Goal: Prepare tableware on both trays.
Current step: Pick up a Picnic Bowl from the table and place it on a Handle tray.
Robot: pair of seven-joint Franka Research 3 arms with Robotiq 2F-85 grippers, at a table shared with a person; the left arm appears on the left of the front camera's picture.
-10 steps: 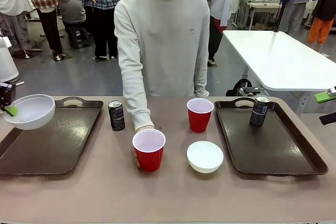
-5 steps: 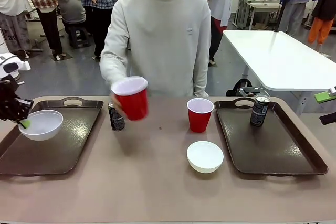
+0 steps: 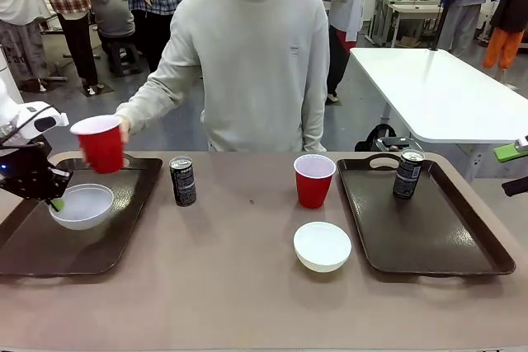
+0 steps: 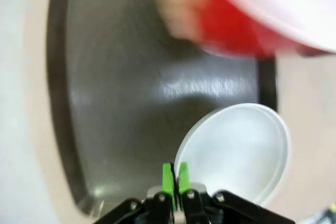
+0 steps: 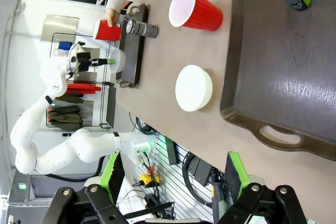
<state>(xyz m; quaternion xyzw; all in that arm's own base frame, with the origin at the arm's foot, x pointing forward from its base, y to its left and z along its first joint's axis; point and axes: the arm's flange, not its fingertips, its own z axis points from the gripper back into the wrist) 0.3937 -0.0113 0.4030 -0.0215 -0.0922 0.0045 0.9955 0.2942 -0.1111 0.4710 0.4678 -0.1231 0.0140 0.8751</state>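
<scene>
My left gripper (image 3: 51, 197) is shut on the near-left rim of a white bowl (image 3: 82, 206), low over the left tray (image 3: 91, 241); whether the bowl rests on the tray I cannot tell. In the left wrist view the green pads (image 4: 168, 176) pinch the bowl (image 4: 241, 150) rim. A person's hand holds a red cup (image 3: 101, 144) above that tray's far end. On the table stand a dark can (image 3: 182, 180), a second red cup (image 3: 313, 180) and another white bowl (image 3: 322, 245). The right tray (image 3: 429, 228) carries a can (image 3: 407, 174). My right gripper (image 5: 173, 177) stands open at the far right edge.
The person stands at the table's far side, arm stretched out toward the left tray. A white table (image 3: 437, 88) and other people are behind. Bare tabletop (image 3: 239, 286) lies between the trays near my side.
The left gripper moved right and down with the bowl, onto the left tray area. The person lifted the red cup from the table's middle and carried it left above that tray.
</scene>
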